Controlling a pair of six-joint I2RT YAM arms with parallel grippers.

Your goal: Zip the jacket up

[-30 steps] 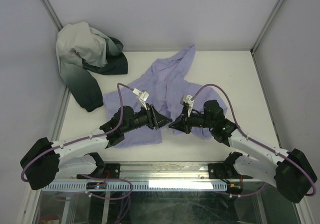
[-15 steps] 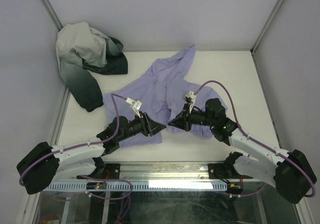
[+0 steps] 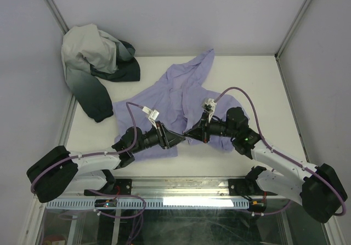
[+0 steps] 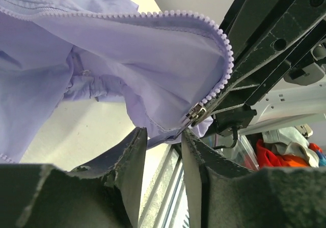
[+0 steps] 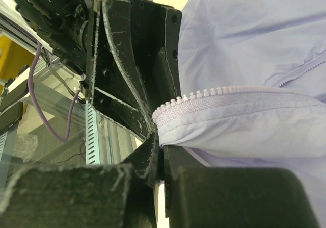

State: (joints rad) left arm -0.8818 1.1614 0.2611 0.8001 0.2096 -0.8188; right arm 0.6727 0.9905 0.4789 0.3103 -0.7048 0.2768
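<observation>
Near edge of table, centre: L gripper [image 4: 162, 136], jaws part-open w/ nothing pinched, faces the zip slider [image 4: 195, 112], which sits just beyond its fingertips and a touch to their right. The jacket [image 3: 178, 86] lies spread mid-table, hem near, collar far. Its tooth row [image 4: 153, 15] leads away from the slider, apparently toward the far side. R gripper [image 5: 159, 146], clamped on the toothed hem edge, sits close opposite. L arm looks better placed for the pull.
</observation>
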